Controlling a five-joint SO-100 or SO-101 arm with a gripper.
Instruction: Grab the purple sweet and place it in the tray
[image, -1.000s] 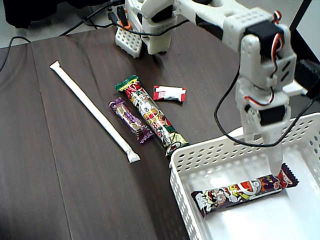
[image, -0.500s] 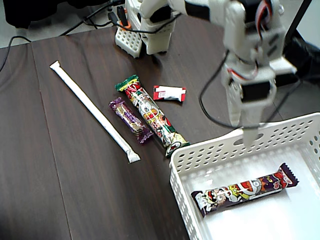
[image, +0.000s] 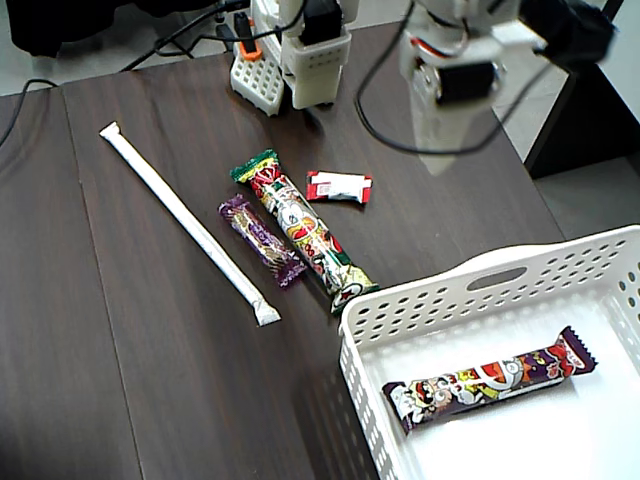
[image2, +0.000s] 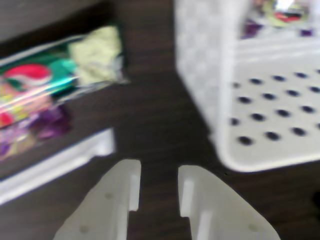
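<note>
Fixed view: the gripper (image: 440, 150) sits high over the far side of the table (image: 120, 380). It's motion-blurred, so we can't read the jaw gap here. The purple sweet (image: 262, 241) lies on the table, well left of the gripper and nearer the camera. Its long axis runs diagonally, upper-left to lower-right. It's just beside the green sweet (image: 305, 231), between that and the white straw (image: 188, 222). The tray (image: 450, 290) at lower right holds one dark-wrapped sweet (image: 490, 380).

Wrist view: the gripper (image2: 157, 192) has a narrow gap and is holding nothing. The purple sweet (image2: 42, 127) is blurred, up-left of the tips; the tray (image2: 240, 75) corner is up-right. Our judgement: the next move swings toward that left side, opens wider, and closes across the short axis.
</note>
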